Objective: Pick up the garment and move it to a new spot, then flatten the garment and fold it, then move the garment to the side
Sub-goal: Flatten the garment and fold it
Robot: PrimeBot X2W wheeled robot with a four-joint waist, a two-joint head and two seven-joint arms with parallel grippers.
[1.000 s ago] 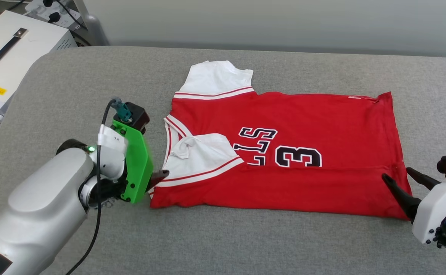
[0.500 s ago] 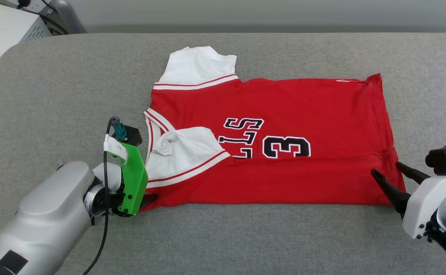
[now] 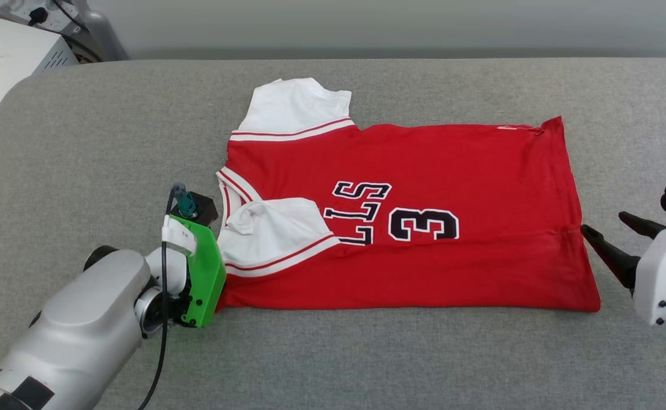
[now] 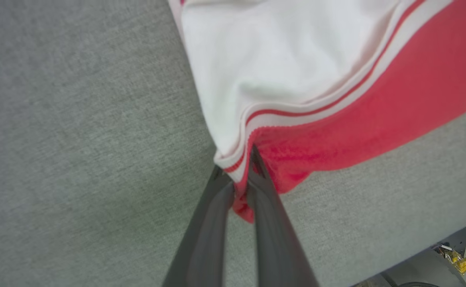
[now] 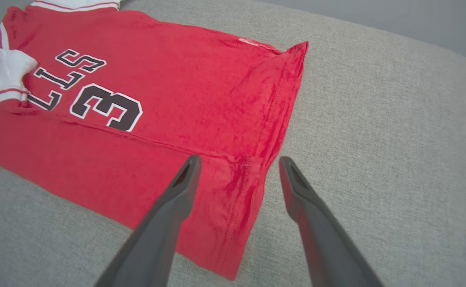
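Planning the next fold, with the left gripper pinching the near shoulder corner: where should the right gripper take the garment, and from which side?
Probably the near hem corner of the garment, mirroring the hold of the left gripper. Come in low from the robot's right: the hem lies flat with its edge facing the open right gripper, so one finger can slide under.

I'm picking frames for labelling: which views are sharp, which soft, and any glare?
Head view: sharp and evenly lit, no glare on the garment. Left wrist view: soft at close range, the left gripper and the garment's corner blurred. Right wrist view: the print crisp, the right gripper slightly soft toward the bottom edge.
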